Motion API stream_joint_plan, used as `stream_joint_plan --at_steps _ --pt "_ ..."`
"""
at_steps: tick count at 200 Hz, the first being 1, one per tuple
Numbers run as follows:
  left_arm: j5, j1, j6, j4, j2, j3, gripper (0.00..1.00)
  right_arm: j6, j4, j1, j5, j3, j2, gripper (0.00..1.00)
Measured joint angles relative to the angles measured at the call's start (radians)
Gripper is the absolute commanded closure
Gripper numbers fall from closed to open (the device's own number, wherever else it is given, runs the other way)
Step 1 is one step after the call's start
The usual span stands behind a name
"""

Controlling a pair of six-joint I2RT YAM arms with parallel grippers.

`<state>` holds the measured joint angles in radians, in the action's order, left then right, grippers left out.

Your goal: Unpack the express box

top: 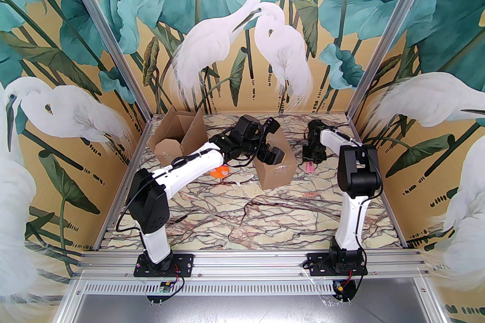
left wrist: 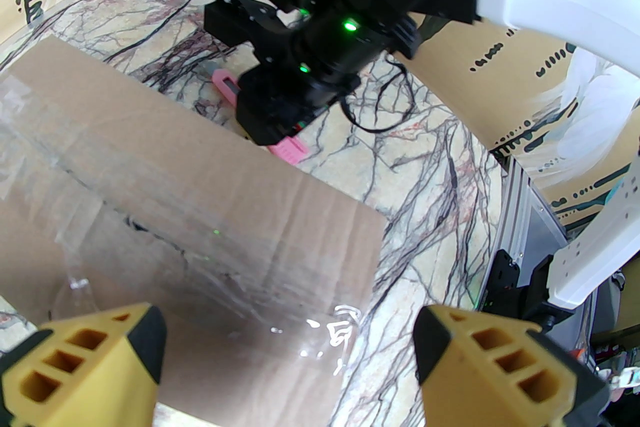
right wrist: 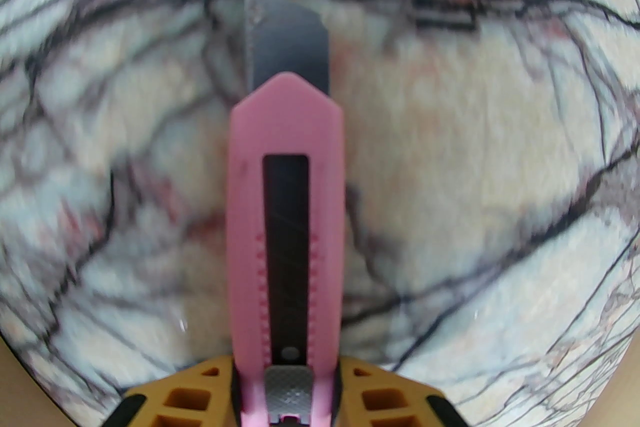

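Observation:
The express box (top: pixel 276 172) is a brown carton sealed with clear tape, standing right of the table's middle; the left wrist view has it close up (left wrist: pixel 175 194). My left gripper (top: pixel 269 155) hovers just over its near top edge, yellow fingers (left wrist: pixel 100 365) spread wide with nothing between them, so the left gripper (left wrist: pixel 287 345) is open. A pink utility knife (right wrist: pixel 285 215) with its blade (right wrist: pixel 285 44) extended lies flat on the marble. My right gripper (right wrist: pixel 285 395) is shut on the knife's middle. The knife (top: pixel 310 167) sits just right of the box.
An opened cardboard box (top: pixel 178 139) with raised flaps stands at the back left. A small orange object (top: pixel 219 172) lies on the marble table (top: pixel 242 215) under the left arm. Painted walls enclose the table on three sides.

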<state>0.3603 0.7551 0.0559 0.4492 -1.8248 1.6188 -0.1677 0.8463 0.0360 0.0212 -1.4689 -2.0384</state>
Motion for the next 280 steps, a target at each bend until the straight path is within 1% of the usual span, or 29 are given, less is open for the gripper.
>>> stream_joint_plan --at_steps 17,28,59,84,116,154,195,215,233,268,280 --pt "-0.003 -0.008 0.010 0.015 0.001 0.018 0.12 0.021 -0.021 0.000 -0.011 0.060 0.103 0.86" --pt "-0.002 -0.018 0.027 0.015 0.004 0.029 0.11 0.036 -0.035 0.002 -0.022 0.089 0.199 0.86" --pt "0.019 -0.042 0.085 0.011 0.013 0.060 0.11 0.091 -0.085 0.031 -0.047 0.115 0.438 0.86" --pt "0.050 -0.042 0.128 0.002 0.013 0.106 0.11 0.141 -0.124 0.120 -0.059 0.151 0.581 0.86" --pt "0.078 -0.042 0.164 -0.028 0.031 0.112 0.11 0.173 -0.163 0.245 -0.074 0.221 0.702 0.86" --pt "0.088 -0.042 0.201 -0.069 0.064 0.078 0.11 0.191 -0.210 0.324 -0.073 0.245 0.775 0.87" --pt "0.088 -0.042 0.239 -0.108 0.069 0.057 0.13 0.215 -0.239 0.391 -0.071 0.250 0.780 0.87" --pt "0.084 -0.042 0.249 -0.126 0.069 0.049 0.16 0.223 -0.249 0.410 -0.075 0.256 0.781 0.87" --pt "0.079 -0.042 0.256 -0.133 0.069 0.045 0.21 0.226 -0.256 0.417 -0.079 0.263 0.785 0.87" --pt "0.074 -0.044 0.268 -0.149 0.069 0.043 0.35 0.245 -0.267 0.417 -0.102 0.271 0.805 0.88" --pt "0.077 -0.048 0.272 -0.152 0.069 0.043 0.37 0.251 -0.271 0.417 -0.109 0.278 0.814 0.88"
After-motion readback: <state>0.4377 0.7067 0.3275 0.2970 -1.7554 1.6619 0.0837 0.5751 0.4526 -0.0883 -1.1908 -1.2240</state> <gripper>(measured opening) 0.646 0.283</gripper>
